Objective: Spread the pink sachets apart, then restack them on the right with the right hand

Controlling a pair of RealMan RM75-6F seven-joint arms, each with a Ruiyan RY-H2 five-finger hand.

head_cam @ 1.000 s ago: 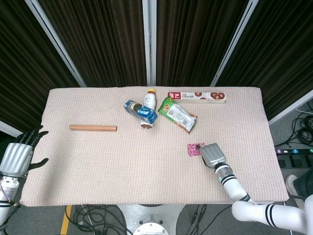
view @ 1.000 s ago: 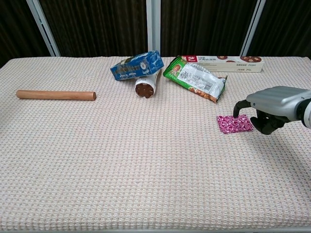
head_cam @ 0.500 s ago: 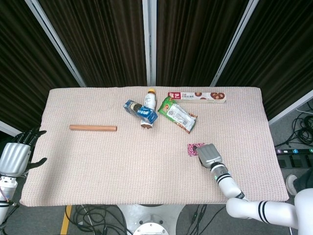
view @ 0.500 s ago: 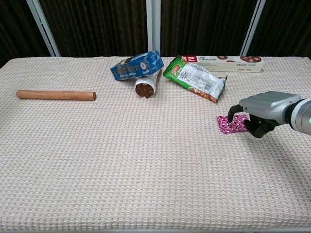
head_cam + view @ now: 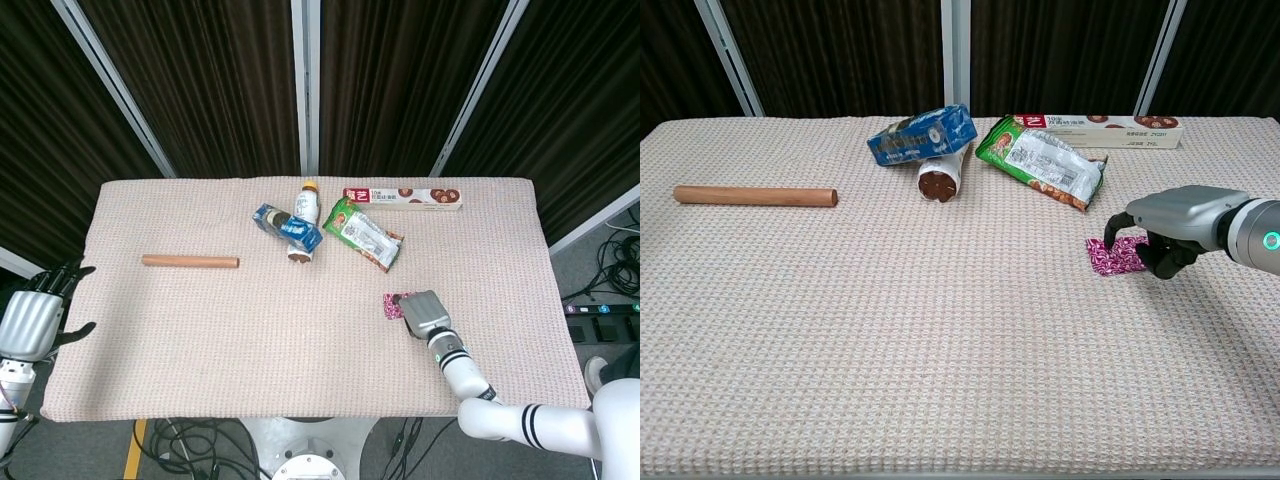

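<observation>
Since 1 s ago the right hand [image 5: 1168, 232] has slid leftward over the pink sachets [image 5: 1113, 255], now covering more of them; nothing else on the table [image 5: 200, 320] has moved. Right of centre in both views, the sachets lie in 1 compact pile just below the green packet [image 5: 1042, 160]. Fingertips [image 5: 1111, 238] are curled down and touching the pile's top; whether anything is actually pinched cannot be told. At far lower left of the head view, the left hand [image 5: 35, 320] hangs off the table edge, fingers apart, holding nothing. Upper centre holds the blue packet [image 5: 286, 226], bottle [image 5: 302, 222] and long box [image 5: 403, 198]; the wooden rod [image 5: 190, 262] lies at left. Judged progress: spreading is barely begun, with no sachet yet separated, and restacking remains entirely undone.
</observation>
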